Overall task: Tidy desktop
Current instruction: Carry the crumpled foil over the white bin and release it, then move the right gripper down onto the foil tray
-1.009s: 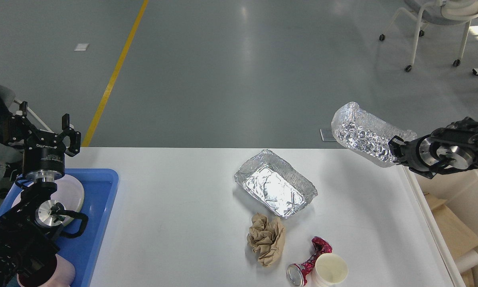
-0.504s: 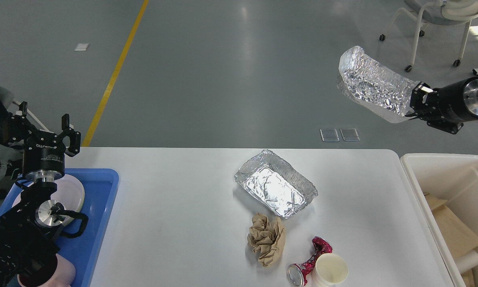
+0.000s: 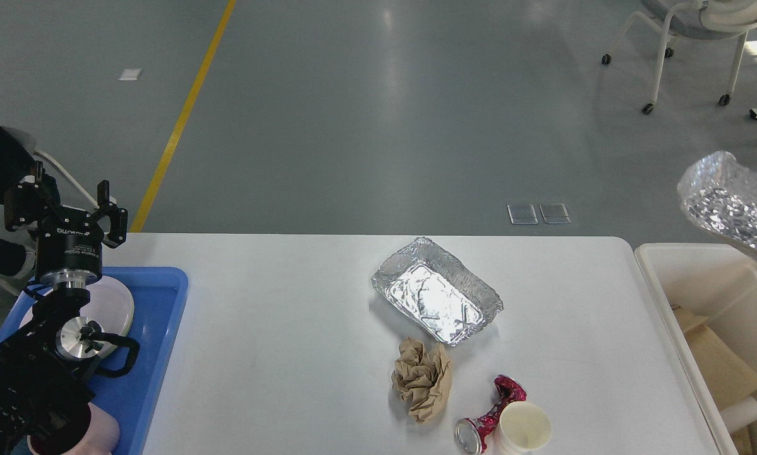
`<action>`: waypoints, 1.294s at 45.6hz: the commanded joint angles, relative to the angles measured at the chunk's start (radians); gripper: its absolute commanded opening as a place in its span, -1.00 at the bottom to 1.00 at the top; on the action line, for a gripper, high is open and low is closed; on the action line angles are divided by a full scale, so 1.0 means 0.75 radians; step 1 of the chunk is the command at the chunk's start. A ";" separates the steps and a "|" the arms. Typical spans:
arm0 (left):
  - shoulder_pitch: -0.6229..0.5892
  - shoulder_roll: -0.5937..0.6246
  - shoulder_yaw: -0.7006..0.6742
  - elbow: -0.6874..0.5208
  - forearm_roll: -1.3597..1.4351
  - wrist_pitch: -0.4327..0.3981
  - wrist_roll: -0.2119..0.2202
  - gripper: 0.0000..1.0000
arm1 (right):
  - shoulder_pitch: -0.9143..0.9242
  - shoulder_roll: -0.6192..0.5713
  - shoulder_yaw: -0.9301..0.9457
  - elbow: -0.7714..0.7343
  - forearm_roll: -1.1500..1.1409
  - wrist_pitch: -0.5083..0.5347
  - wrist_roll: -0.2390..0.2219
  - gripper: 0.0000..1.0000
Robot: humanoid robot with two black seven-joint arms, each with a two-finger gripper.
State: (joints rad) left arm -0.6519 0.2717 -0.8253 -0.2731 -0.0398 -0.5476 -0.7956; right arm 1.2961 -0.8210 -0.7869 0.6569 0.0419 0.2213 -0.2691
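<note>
- Desktop (image 3: 277,354): white tabletop with rounded corners, filling the lower centre of the frame; litter sits on its right half, so tidying looks unfinished.
- Foil tray (image 3: 436,299): crinkled, open side up, flat on the desktop at centre.
- Crumpled brown paper (image 3: 422,378): just below the foil tray, near its lower corner.
- Crushed red can (image 3: 489,416): lying on its side at the lower edge, touching a white paper cup (image 3: 522,430) that stands beside it, mouth up.
- Crinkled silvery plastic wrapper: airborne at the right edge, above the cream bin (image 3: 688,268); judged to be on its way into that bin as rubbish. Cut off by the frame, so whatever carries it is hidden.
- Right gripper: out of frame; state unknown.
- Left gripper (image 3: 69,205): upper left, pointing up over the blue tray (image 3: 157,316), fingers spread apart and holding nothing; apparently parked.
- Blue tray contents: a white plate (image 3: 113,303), largely masked by the arm; a pinkish object at the lower left corner is too obscured to identify.
- Bin contents: brown cardboard pieces, partly cut off.
</note>
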 commanded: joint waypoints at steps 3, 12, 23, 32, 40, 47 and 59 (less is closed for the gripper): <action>0.000 0.000 0.000 0.000 0.000 0.000 -0.001 0.94 | -0.247 0.013 0.037 -0.092 0.003 -0.093 0.005 -1.00; 0.000 0.000 0.000 0.000 0.000 0.000 -0.001 0.94 | -0.458 0.039 0.098 -0.099 -0.001 -0.152 0.007 -0.53; 0.000 0.000 0.000 0.000 0.000 0.000 -0.001 0.94 | -0.468 0.092 0.100 -0.117 0.010 -0.217 0.005 1.00; 0.000 0.000 0.000 0.000 0.000 0.000 -0.001 0.94 | -0.368 0.135 0.094 -0.099 0.016 -0.205 0.003 1.00; 0.000 0.000 0.000 0.000 0.000 0.000 0.001 0.94 | -0.060 0.164 -0.051 -0.005 0.016 -0.203 -0.003 1.00; 0.000 0.000 0.000 0.000 0.000 0.000 0.001 0.94 | 0.266 0.240 -0.227 0.161 0.020 -0.168 -0.007 1.00; 0.000 0.000 0.000 0.000 0.000 0.000 -0.001 0.94 | 0.722 0.395 -0.305 0.490 0.020 0.177 -0.007 1.00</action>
State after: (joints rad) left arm -0.6519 0.2714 -0.8253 -0.2730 -0.0399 -0.5476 -0.7953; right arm 1.7058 -0.5790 -0.9882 0.9241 0.0568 0.2291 -0.2759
